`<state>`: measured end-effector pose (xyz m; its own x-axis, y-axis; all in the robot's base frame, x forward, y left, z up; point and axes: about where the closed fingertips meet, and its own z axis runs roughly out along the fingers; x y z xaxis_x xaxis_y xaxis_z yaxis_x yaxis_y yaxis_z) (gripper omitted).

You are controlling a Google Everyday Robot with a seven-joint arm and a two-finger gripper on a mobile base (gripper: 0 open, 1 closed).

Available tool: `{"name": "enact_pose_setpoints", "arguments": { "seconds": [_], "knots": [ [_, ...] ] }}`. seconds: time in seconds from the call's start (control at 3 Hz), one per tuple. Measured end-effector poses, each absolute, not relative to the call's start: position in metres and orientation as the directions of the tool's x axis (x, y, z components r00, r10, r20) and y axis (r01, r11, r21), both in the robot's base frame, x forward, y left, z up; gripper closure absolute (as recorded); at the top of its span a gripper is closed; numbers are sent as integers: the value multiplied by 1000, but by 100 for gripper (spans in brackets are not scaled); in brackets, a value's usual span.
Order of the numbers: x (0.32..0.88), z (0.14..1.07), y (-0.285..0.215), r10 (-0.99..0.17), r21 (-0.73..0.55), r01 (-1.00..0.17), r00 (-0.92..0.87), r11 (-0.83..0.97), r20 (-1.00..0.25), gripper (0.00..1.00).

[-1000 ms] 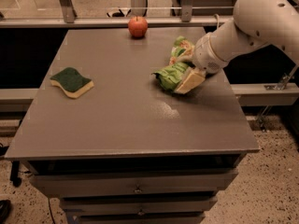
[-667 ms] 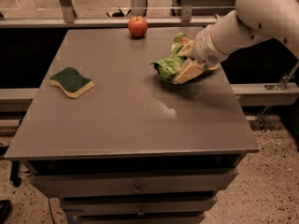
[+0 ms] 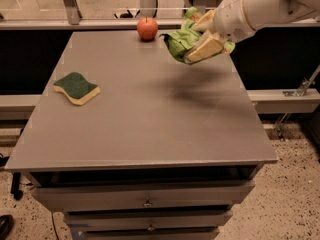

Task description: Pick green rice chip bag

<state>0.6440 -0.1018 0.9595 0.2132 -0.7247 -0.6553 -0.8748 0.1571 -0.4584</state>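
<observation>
Lifting looks like the step in hand. The beige two-finger pincer (image 3: 201, 38) on the white robot arm (image 3: 260, 9) is clamped on the shiny, crumpled lime-green rice chip bag (image 3: 179, 40). The bag hangs clear above the far right of the grey worktop (image 3: 150, 129), with its shadow below. The next move probably calls for a firm grip on slippery foil while raising it. A red apple (image 3: 147, 28) sits at the far edge, and a wavy green-and-yellow sponge (image 3: 76, 87) lies to the left. Metal drawers (image 3: 145, 199) sit beneath, on a speckled floor (image 3: 295, 194).

Table (image 3: 150, 129): sponge (image 3: 76, 87), apple (image 3: 147, 28); gripper (image 3: 199, 37) above.
</observation>
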Motion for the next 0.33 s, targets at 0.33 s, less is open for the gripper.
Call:
{"name": "enact_pose_setpoints", "arguments": {
  "seconds": [0.33],
  "knots": [
    [644, 959, -102, -725, -458, -875, 213, 157, -655, 100]
  ]
}}
